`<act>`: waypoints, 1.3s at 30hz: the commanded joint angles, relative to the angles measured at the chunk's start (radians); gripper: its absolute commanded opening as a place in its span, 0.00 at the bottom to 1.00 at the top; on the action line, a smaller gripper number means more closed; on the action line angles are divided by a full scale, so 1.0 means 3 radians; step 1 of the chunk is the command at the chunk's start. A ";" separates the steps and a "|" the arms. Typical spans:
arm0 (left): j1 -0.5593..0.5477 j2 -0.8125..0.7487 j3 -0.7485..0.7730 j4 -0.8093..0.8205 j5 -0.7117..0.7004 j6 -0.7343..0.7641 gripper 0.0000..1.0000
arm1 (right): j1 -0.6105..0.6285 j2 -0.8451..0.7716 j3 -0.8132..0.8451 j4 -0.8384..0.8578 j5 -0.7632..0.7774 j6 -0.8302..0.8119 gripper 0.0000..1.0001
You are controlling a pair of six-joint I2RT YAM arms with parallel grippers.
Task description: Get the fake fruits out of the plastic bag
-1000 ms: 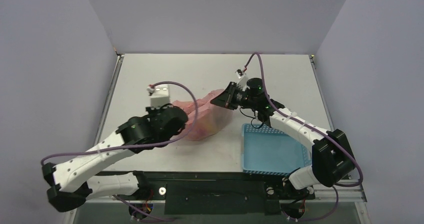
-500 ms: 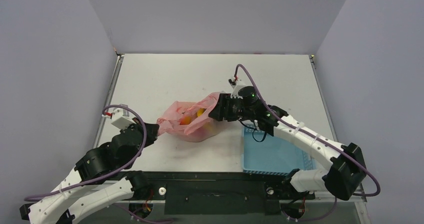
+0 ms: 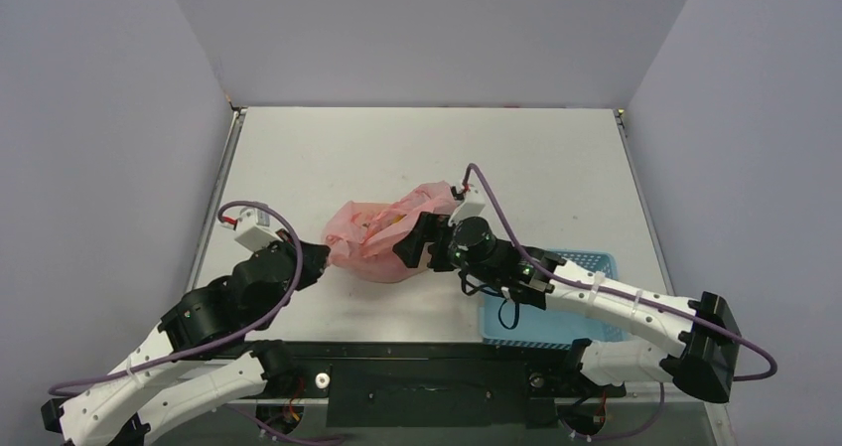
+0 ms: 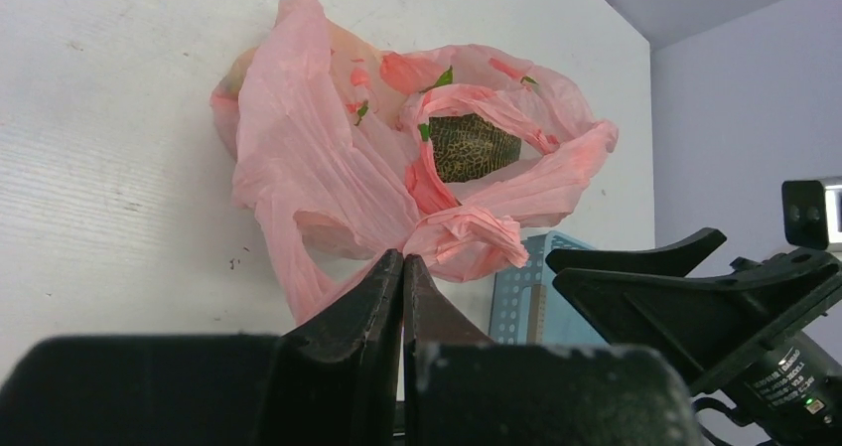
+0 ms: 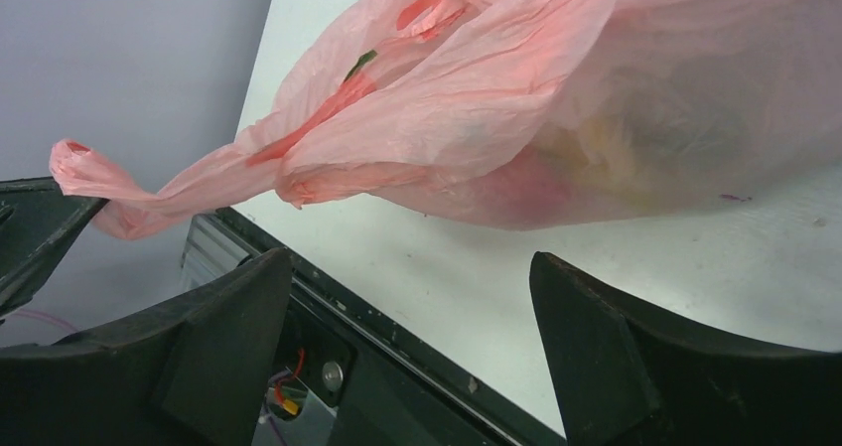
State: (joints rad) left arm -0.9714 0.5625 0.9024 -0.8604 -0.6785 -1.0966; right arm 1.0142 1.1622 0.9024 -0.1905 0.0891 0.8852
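Pinching a twisted tail of the plastic bag (image 4: 328, 168) with the left gripper (image 4: 402, 263), pressed flat together on the pink film. Anchoring it there, by the look of it, to stop the sack sliding about the table (image 3: 536, 158) while reached into from the other side.

Over on the right, spread wide with the right gripper (image 3: 410, 244) and gripping nothing. Hanging just beside the bag's right flank, well above the tabletop and facing it. Judging by that stance, lining up for a grab at the opening or the contents, not yet in contact as far as can be told.

Lying mid-table, slumped on its side, just left of the blue basket (image 3: 556, 302) at the near right. Presumably parked there to take whatever comes out. Stretched long from near left to far right in the top view, thin tail toward the left arm, fat end away. Gaping upward and toward the left wrist camera, rim folded loosely round a netted melon (image 4: 473, 148) sitting right in the opening. Showing a yellow blur through the film in the right wrist view, probably banana (image 5: 596, 158), too hazy to call.

All bagged, then, with no fruit seen out on the table or in the basket. At a guess, going for the melon first, exposed and biggest, with care not to snag loose film.
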 commanded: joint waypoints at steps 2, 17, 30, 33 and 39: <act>0.0017 0.0190 0.0252 -0.0021 0.0115 0.0015 0.00 | 0.0355 0.0209 0.0293 0.0292 0.0704 0.0525 0.86; 0.0017 -0.0138 -0.0155 0.0574 0.0298 -0.0141 0.00 | 0.0550 0.0972 0.0474 0.0845 0.0999 0.2047 0.74; 0.0017 -0.0140 -0.0014 0.0242 0.0109 -0.0026 0.00 | 0.0141 0.1300 0.0427 0.1112 0.0598 0.2259 0.53; 0.0017 -0.0095 0.0032 0.0173 0.0071 0.0026 0.00 | 0.0055 0.1367 0.0424 0.1166 0.0459 0.2230 0.56; 0.0017 -0.0062 0.0144 -0.0088 -0.0297 -0.0020 0.00 | -0.0002 0.1403 0.0426 0.1460 0.0226 0.2168 0.19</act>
State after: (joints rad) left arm -0.9714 0.5369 0.8829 -0.8246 -0.6586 -1.1023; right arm 1.0214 1.5864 1.0172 0.1329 0.2207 1.5471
